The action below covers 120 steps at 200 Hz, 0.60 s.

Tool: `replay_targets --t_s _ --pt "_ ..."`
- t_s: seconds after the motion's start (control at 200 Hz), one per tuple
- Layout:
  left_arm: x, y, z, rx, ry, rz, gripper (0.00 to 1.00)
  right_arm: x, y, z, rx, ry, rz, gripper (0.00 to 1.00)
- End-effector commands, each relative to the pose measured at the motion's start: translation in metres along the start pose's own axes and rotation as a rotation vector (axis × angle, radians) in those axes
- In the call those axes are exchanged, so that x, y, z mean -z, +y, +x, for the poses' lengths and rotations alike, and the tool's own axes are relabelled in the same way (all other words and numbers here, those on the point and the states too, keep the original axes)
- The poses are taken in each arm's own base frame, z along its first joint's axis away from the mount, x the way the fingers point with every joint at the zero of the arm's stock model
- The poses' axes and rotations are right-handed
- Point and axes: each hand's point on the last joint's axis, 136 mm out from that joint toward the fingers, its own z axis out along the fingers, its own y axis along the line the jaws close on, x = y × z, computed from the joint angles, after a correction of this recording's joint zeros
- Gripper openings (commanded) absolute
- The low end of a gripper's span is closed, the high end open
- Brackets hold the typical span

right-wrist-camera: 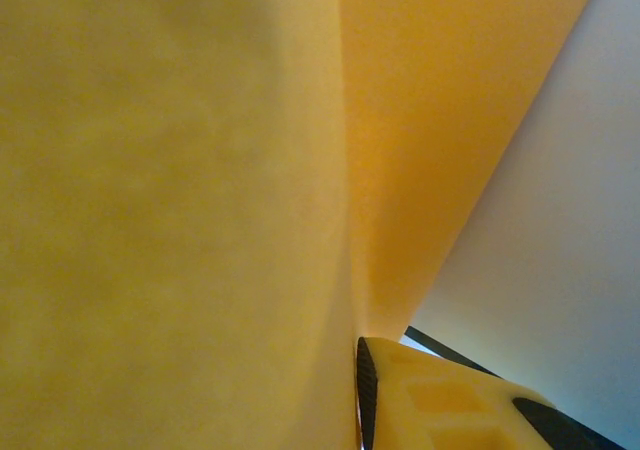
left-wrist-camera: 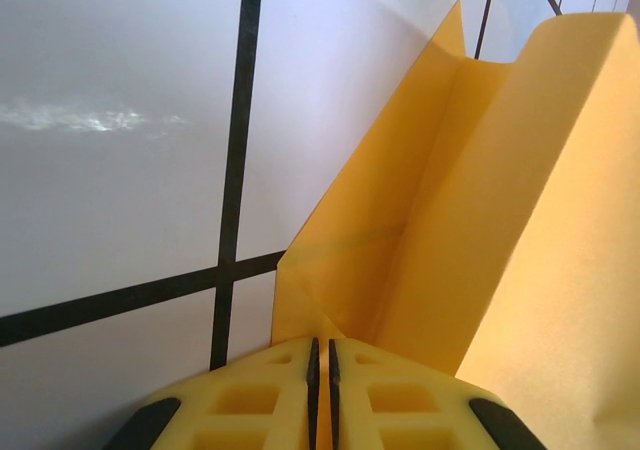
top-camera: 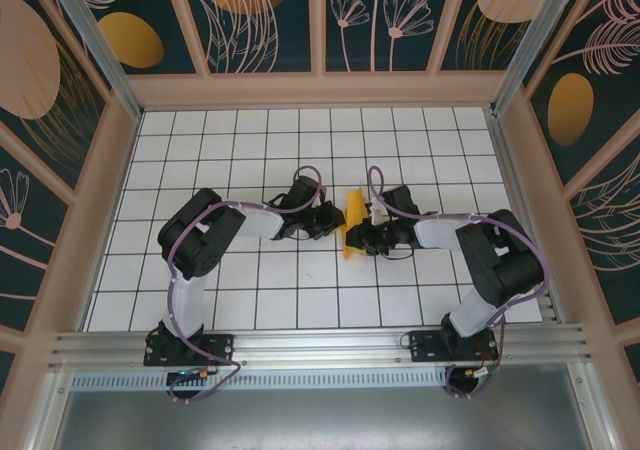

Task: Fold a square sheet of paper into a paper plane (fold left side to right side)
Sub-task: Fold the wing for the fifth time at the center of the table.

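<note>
Two tools work the half-folded paper (top-camera: 352, 220): left tool (left-wrist-camera: 320, 375) clenched on its corner; the right tool (top-camera: 360, 238), I cannot tell. Next, the crease likely needs pressing flat.

Left gripper (left-wrist-camera: 321, 355): left of paper plane (top-camera: 351, 225), fingers pinched on its edge. Right gripper (top-camera: 362, 238): right of it, finger (right-wrist-camera: 420, 400) against it.
</note>
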Motion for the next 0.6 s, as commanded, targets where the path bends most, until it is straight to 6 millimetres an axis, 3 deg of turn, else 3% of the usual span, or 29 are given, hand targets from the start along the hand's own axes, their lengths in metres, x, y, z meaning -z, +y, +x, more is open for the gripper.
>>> replay_targets --t_s 0.0,0.185,0.4,0.415,0.525,0.596 --pt "-0.006 0.027 0.001 0.025 -0.007 -0.073 0.15 -0.005 0.0 0.001 -0.004 0.016 0.009 0.24" --pt "0.013 0.003 -0.008 -0.014 -0.044 -0.017 0.19 0.003 -0.008 0.001 -0.009 -0.008 0.033 0.23" --pt "0.054 -0.029 -0.022 -0.067 -0.113 0.028 0.38 0.014 -0.011 -0.001 -0.004 -0.023 -0.014 0.31" --pt "0.056 -0.021 -0.019 -0.06 -0.108 0.012 0.38 0.015 -0.011 -0.002 -0.003 -0.026 -0.013 0.32" --pt "0.066 -0.02 -0.014 -0.059 -0.106 0.003 0.39 0.019 -0.013 -0.006 -0.001 -0.042 -0.016 0.33" --pt "0.065 -0.016 -0.004 -0.045 -0.068 0.003 0.31 0.024 -0.013 -0.009 0.0 -0.054 -0.026 0.35"
